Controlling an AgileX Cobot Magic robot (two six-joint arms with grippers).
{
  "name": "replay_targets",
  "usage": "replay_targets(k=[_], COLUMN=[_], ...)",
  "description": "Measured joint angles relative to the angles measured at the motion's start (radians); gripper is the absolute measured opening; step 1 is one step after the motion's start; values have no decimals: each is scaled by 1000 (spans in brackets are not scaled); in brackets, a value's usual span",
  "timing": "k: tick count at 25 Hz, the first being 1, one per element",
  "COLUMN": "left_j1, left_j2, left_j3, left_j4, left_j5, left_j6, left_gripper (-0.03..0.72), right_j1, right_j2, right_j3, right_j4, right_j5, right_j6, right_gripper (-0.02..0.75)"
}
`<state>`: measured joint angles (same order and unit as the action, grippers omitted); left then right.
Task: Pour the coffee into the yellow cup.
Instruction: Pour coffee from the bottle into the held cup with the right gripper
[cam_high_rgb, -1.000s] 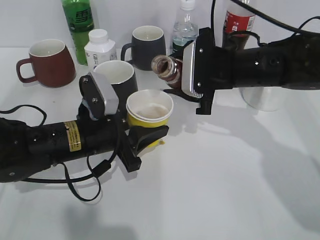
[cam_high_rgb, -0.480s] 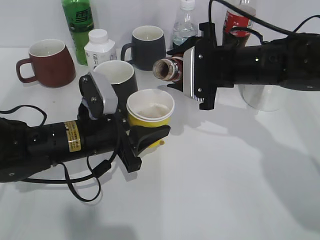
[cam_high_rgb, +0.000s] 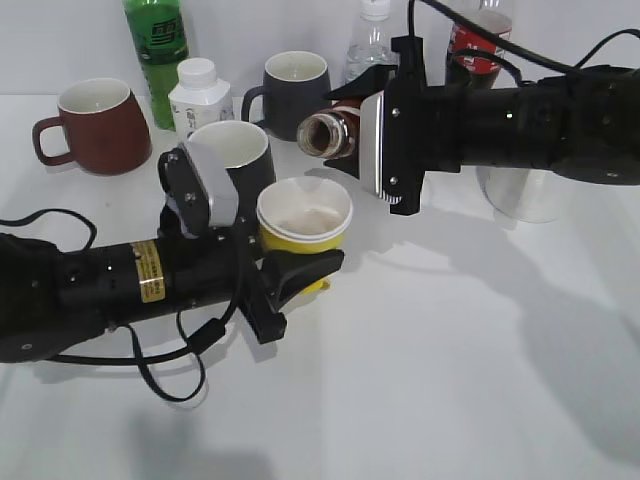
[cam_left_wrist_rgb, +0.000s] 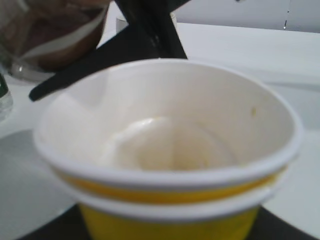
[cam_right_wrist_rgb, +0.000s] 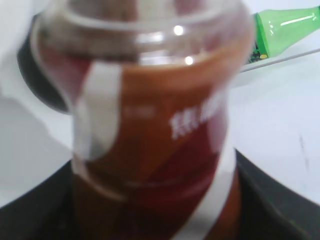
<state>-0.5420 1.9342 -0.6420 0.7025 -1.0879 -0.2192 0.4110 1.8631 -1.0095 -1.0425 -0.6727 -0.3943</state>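
Yellow cup (cam_high_rgb: 303, 225), brown-red coffee (cam_high_rgb: 332, 135)

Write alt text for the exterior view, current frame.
Two black robot arms meet over a white table: the right gripper holds the coffee bottle on its side, open mouth just above and behind the yellow cup gripped by the left gripper. Mugs and bottles stand behind.
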Motion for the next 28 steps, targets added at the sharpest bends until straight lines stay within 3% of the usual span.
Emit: replay_targets(k=[28], left_j1=[-3], left_j2=[1], left_j3=[-12], left_j4=[44], left_j5=[-4], left_j6=[-2], left_gripper=[325], right_j1=[2], right_j2=[0], right_j3=[0], right_j4=[15], right_j5=[19], right_j6=[-239], right_gripper=[500])
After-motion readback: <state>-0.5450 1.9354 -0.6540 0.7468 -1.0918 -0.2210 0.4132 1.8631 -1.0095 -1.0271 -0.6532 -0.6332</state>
